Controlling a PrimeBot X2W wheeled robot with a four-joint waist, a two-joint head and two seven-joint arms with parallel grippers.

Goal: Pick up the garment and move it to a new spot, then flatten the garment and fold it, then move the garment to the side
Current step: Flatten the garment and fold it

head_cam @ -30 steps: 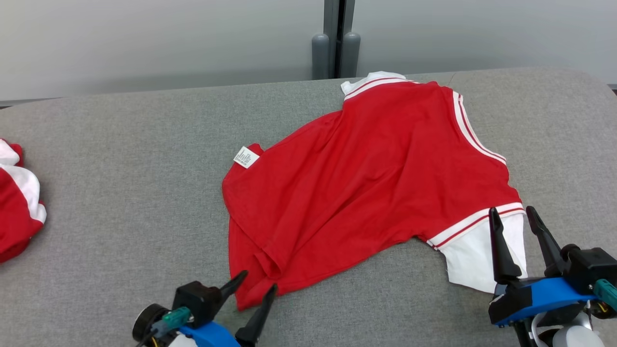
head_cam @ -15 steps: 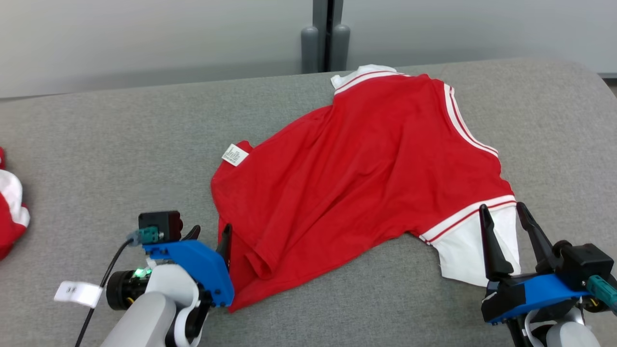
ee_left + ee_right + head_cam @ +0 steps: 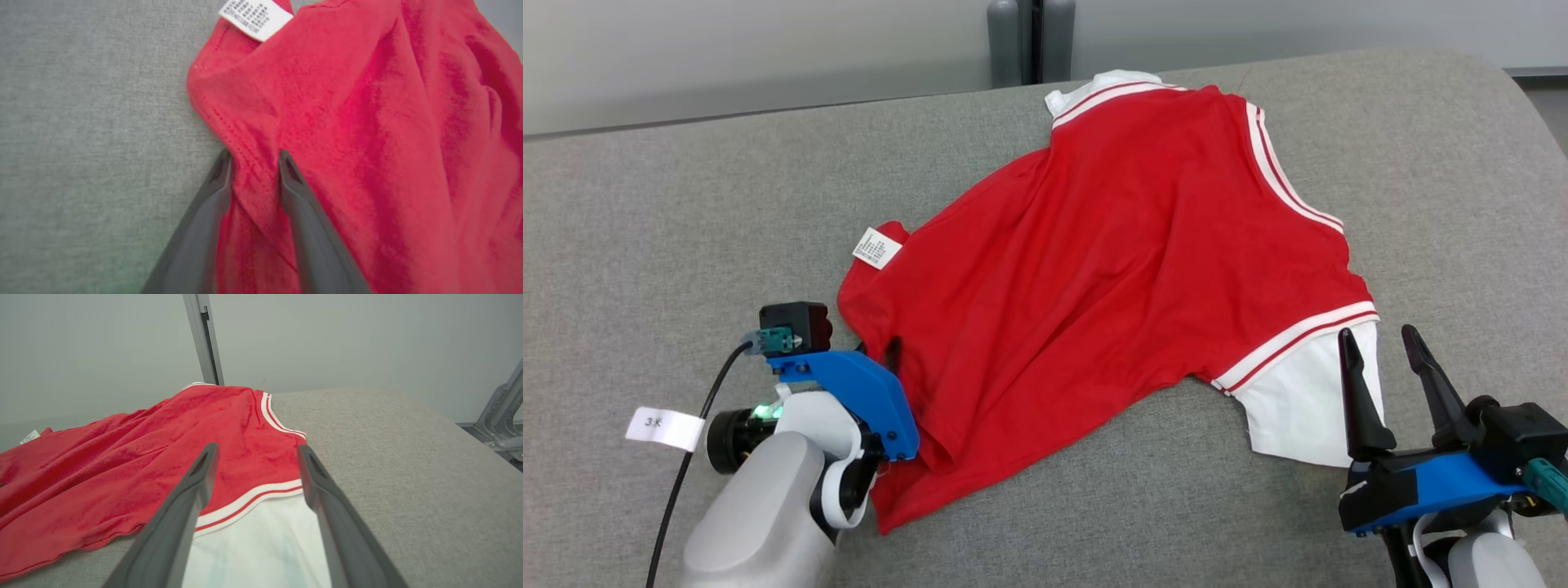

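Spreading across nearly the whole head view, a grey padded surface [image 3: 686, 204] carries the garment [image 3: 1111, 261], a red shirt that lies opened out but rumpled. It runs from the centre toward 1 o'clock. One white-and-red striped sleeve sits at the 12 o'clock end, close to the far edge of the surface. The other white sleeve [image 3: 1307, 408] with striped trim juts out at 4 o'clock, lying flat.

At 4 o'clock the right gripper [image 3: 1376, 335] points its fingers toward 12 o'clock. The jaws stand wide apart with nothing between them, and one finger shows in front of the sleeve. From the right wrist view, the right gripper [image 3: 257, 448] frames the trim and white cloth [image 3: 253, 547] below it.

At 8 o'clock the left gripper [image 3: 882, 351] meets the shirt's hem edge, mostly hidden under its blue mount. In the left wrist view, the left gripper [image 3: 254, 156] straddles a raised ridge of stitched hem, one finger on the grey side and one on the red cloth [image 3: 367, 122]. A gap shows between them, and whether they pinch the fold I cannot tell.

A white care label [image 3: 876, 247] sticks out of the shirt at 10 o'clock. A small paper tag [image 3: 664, 428] hangs on the left arm's cable at 8 o'clock.
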